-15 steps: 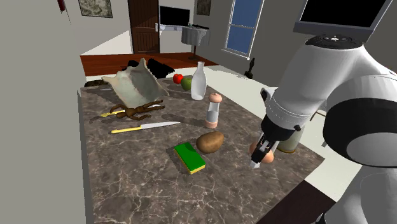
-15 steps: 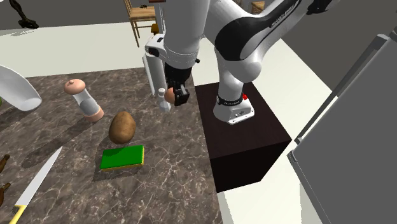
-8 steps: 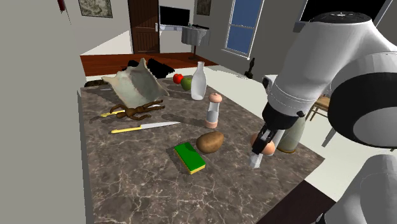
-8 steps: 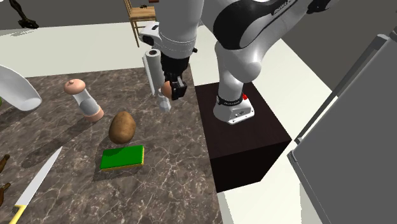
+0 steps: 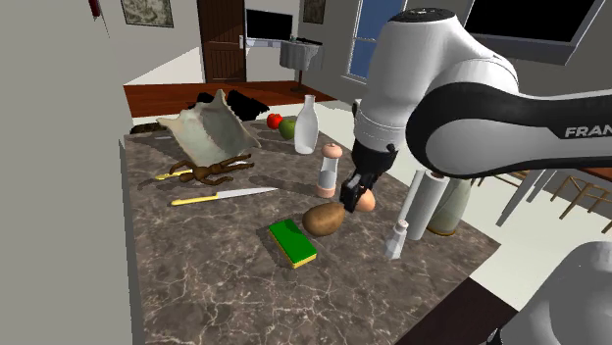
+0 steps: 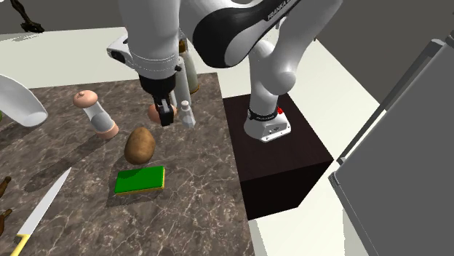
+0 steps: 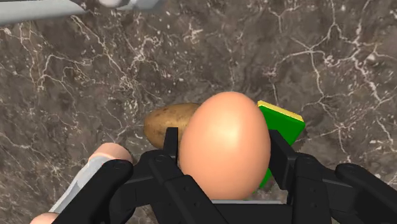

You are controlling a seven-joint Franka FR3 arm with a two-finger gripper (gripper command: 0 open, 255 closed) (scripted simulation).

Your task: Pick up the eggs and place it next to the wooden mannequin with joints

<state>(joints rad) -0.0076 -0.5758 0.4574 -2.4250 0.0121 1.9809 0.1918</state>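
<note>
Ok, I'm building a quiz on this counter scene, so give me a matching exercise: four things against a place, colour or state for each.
Things:
1. tan egg
2. brown potato
3. flat rectangular sponge
4. yellow-handled knife

Matches:
A. flat on the marble countertop, beside the wooden jointed mannequin
B. clasped in the black gripper
C. green on top, yellow beneath
D. between the sponge and the pink-topped grinder

Pairs: 1-B, 2-D, 3-C, 4-A
</note>
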